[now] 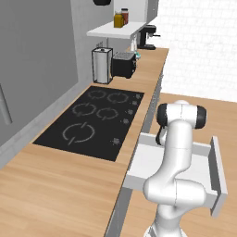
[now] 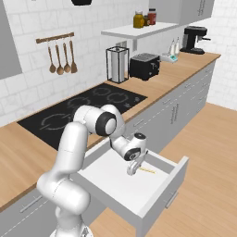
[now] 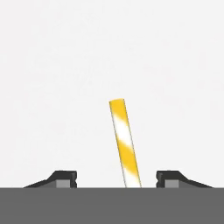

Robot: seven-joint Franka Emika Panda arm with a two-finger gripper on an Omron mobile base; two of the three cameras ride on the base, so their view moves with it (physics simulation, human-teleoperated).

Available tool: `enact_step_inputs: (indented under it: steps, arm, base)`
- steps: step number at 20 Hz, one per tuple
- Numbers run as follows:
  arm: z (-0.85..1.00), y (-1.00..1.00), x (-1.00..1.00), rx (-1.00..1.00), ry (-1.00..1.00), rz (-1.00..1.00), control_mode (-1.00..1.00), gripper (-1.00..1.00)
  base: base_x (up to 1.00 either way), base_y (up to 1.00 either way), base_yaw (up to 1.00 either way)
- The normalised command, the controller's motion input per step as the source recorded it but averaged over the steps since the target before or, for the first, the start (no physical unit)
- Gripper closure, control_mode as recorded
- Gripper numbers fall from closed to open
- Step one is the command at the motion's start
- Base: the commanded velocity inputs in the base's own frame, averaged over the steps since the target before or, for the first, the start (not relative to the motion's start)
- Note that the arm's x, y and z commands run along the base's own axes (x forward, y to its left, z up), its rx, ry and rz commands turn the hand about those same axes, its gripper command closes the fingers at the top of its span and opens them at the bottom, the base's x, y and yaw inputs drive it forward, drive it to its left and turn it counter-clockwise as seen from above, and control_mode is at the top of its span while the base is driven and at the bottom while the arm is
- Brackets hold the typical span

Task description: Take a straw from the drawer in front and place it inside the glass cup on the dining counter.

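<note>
straw [image 3: 124, 142]: I see it lying flat on the white drawer floor, yellow with white stripes, running up between the two claw tips in the hand view; in the right base view it's a thin pale stick [image 2: 147, 170] just beside the claw.
claw [image 2: 133, 170]: down inside the drawer, pointing at the floor; tips spread, one each side of the straw with gaps on both sides, nothing pinched that I can see.
drawer [image 2: 159, 192]: pulled out from under the surface, white inside; in the left base view the arm covers most of its floor, side wall [image 1: 216, 171] visible.
arm: white, bends over from the base and down into the drawer.
surface [image 1: 60, 185]: wooden top, black cooktop [image 1: 92, 120] set into it.
far end: toaster [image 2: 144, 65], tall glass-sided holder [image 2: 117, 64], coffee machine [image 2: 194, 39].
shelf [image 2: 134, 30]: jars on it.
wall: utensils [image 2: 60, 58] hang on a rail, white tiles.
</note>
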Motion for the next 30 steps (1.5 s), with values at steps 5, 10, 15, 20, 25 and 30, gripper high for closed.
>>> enact_step_inputs:
  steps: [5, 10, 15, 20, 25, 30]
  arm:
    - [0.00, 0.00, 0.30, 0.00, 0.00, 0.13, -1.00, 1.00]
    - [0.00, 0.00, 0.13, 0.00, 0.00, 0.12, -1.00, 1.00]
    - [0.22, 0.00, 0.01, 0.00, 0.00, 0.09, -1.00, 1.00]
    - [0.27, 0.00, 0.00, 0.00, 0.00, 0.07, -1.00, 1.00]
    - [0.45, 0.00, -0.03, 0.00, 0.00, 0.03, -1.00, 1.00]
    - [0.71, 0.00, -0.36, 0.00, -0.05, 0.00, -1.00, 1.00]
  base:
    - [0.00, 0.00, 0.00]
    - [0.00, 0.00, 0.00]
    - [0.00, 0.00, 0.00]
    - [0.00, 0.00, 0.00]
    - [0.00, 0.00, 0.00]
    - [0.00, 0.00, 0.00]
